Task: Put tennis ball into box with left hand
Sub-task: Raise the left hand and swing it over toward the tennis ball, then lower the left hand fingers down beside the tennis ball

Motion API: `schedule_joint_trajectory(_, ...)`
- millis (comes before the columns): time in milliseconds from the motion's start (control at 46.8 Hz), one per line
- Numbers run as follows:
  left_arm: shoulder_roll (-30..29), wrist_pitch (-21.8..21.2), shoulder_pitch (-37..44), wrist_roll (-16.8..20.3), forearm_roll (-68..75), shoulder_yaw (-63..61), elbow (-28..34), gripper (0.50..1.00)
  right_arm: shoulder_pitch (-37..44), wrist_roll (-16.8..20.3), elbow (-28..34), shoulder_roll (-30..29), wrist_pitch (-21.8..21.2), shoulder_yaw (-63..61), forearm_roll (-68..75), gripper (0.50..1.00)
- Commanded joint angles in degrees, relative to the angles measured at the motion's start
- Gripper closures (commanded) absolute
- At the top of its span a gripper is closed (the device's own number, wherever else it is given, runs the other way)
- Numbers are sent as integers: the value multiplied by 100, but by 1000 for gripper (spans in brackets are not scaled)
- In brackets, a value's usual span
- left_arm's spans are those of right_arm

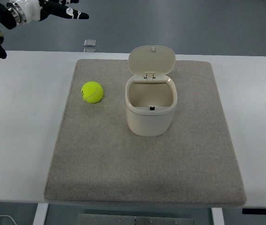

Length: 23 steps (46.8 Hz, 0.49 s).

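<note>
The box [151, 110] stands open on the mat [123, 168], lid up. Just left lies the tennis ball [92, 92], untouched. Far back, the left hand [60, 10] hangs empty, fingers extended. A glancing touch could roll the ball away.

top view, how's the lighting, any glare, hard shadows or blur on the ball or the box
Top view: light is even and soft, with no glare on the white table. The tennis ball and the open box are sharp and cast only faint shadows on the grey mat. The left hand at the upper left edge is dark but not blurred.
</note>
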State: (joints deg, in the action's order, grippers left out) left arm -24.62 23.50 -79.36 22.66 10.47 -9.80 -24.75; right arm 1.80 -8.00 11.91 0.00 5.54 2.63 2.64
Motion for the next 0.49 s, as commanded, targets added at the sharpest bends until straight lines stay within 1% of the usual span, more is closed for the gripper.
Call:
schedule_joint_trajectory(0, 10, 23, -45, 10, 43, -215, 6, 510, 5, 0, -4, 0, 0, 0, 0, 562)
schedule_joint_trajectory(214, 300, 40, -18, 2, 834, -232, -12, 510, -4, 0, -4, 0, 0, 0, 0, 562)
schedule_joint_trajectory(278, 300, 146, -27, 2, 966, -232, -56, 510, -4, 0, -4, 0, 0, 0, 0, 562)
schedule_joint_trajectory(342, 309, 295, -36, 2, 1019, -276, -205, 510, 5, 0, -4, 0, 0, 0, 0, 562)
schedule_joint_trajectory(470, 370, 260, -10, 10, 1028, -811, -504, 510, 5, 0, -4, 0, 0, 0, 0, 562)
